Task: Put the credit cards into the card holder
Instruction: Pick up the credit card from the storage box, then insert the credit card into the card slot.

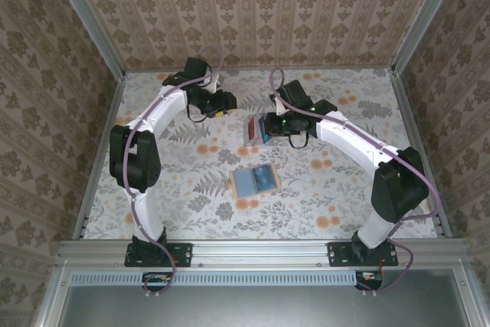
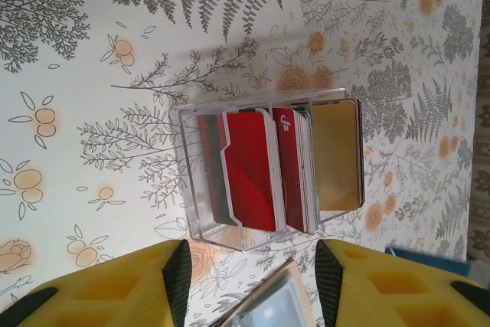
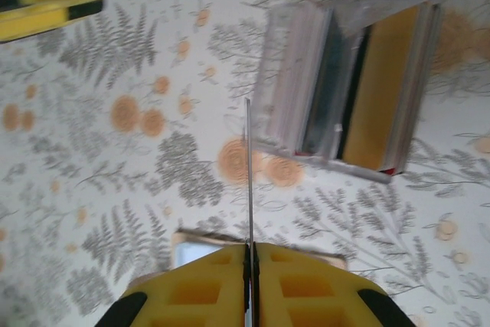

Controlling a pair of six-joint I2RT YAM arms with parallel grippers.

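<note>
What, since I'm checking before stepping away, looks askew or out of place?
Nothing stands out: the clear plastic rack holds its cards upright, the pinkish-tan folding wallet lies open, and the right gripper pinches one thin card.

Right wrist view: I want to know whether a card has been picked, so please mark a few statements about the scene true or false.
1. The right gripper is shut on a thin card seen edge-on. True.
2. The card holder lies folded shut. False: it lies open, grey-blue inner pockets up.
3. The clear rack holds red and gold cards upright. True.
4. The left gripper grips a card. False: its fingers stand apart with nothing between them.
</note>
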